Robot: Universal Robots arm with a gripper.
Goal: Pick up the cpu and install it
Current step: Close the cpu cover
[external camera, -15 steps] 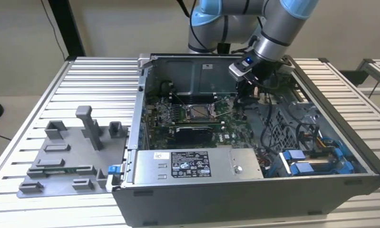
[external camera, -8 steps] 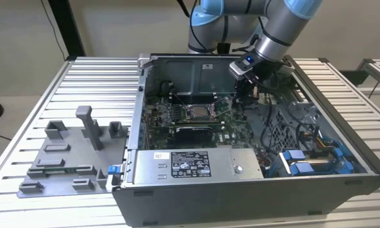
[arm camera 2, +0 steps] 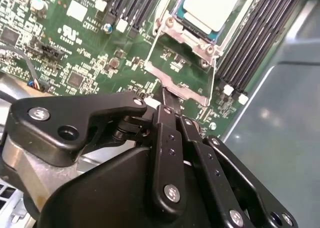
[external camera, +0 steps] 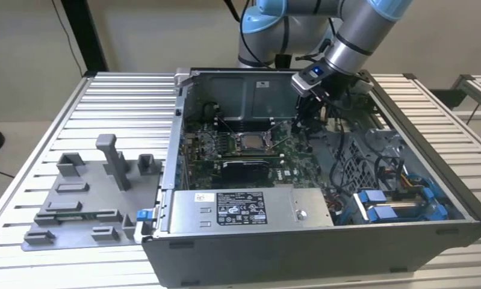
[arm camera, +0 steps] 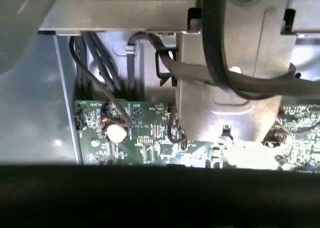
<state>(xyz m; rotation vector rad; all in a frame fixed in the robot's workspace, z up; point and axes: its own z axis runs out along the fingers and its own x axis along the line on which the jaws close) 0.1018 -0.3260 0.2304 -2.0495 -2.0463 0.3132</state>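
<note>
Cpu: the cpu (external camera: pixel 248 142) (arm camera 2: pixel 212 5) is lying flat in the socket (arm camera 2: pixel 176 85) of the motherboard (external camera: pixel 260 158) (arm camera 2: pixel 90 42), with its silvery top facing up inside the metal frame.
Gripper: the gripper (external camera: pixel 300 123) (arm camera 2: pixel 171 103) is reaching down into the computer case (external camera: pixel 304 253). It is hanging just beside the cpu, on the exterior view's right of it.
Grasp: in the second wrist view the black fingers (arm camera 2: pixel 166 119) are pressing together into one narrow tip and are carrying nothing.
Contact: the fingertip is meeting the metal bar on the socket's thin wire levers and is staying apart from the cpu's top.
Arm: the arm (external camera: pixel 360 36) is coming in over the back wall of the case.
Memory slots: black memory slots (arm camera 2: pixel 260 37) are running along both sides of the socket.
Case interior: in the first wrist view dark cables (arm camera: pixel 100 67) are trailing down a metal wall to the green board, where a round coin cell (arm camera: pixel 116 133) is sitting.
Power supply: the power supply (external camera: pixel 240 208) is lying along the front of the case, with its label facing up.
Fixture: a grey plastic fixture (external camera: pixel 88 198) is resting on the slatted table (external camera: pixel 31 138), on the exterior view's left of the case.
</note>
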